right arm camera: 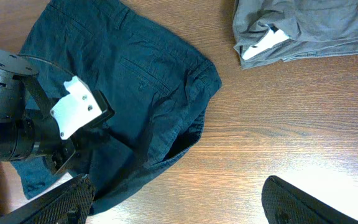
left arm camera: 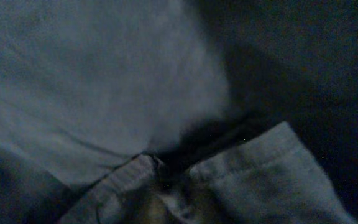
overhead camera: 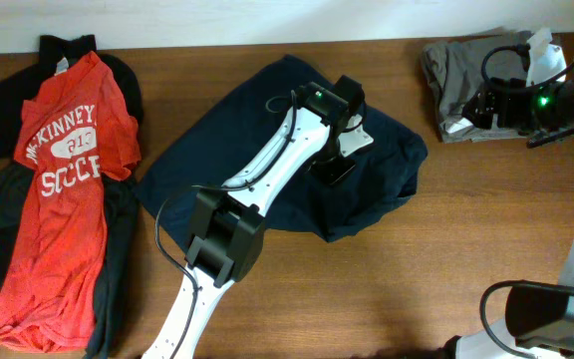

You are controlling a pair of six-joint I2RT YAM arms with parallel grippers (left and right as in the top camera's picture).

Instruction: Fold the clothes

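overhead: item, navy shorts [overhead camera: 392, 184]; step, likely grasping to fold; my left gripper [overhead camera: 333, 166] pressed into cloth, closure i cannot tell; my right gripper [right arm camera: 179, 183] spread, idle; next, pinch edge, fold across

Overhead is evenly lit and sharp, just soft shadows under the left arm [overhead camera: 272, 160] on the desk [overhead camera: 446, 249]. Left wrist cam is super dim and mushy, jammed right up against the shorts [left arm camera: 104, 74], nothing really in focus. Right wrist view is bright, with a pale glare patch on the wood bottom right. The right tool [right arm camera: 179, 198] has dark, blurry fingers [right arm camera: 300, 204].
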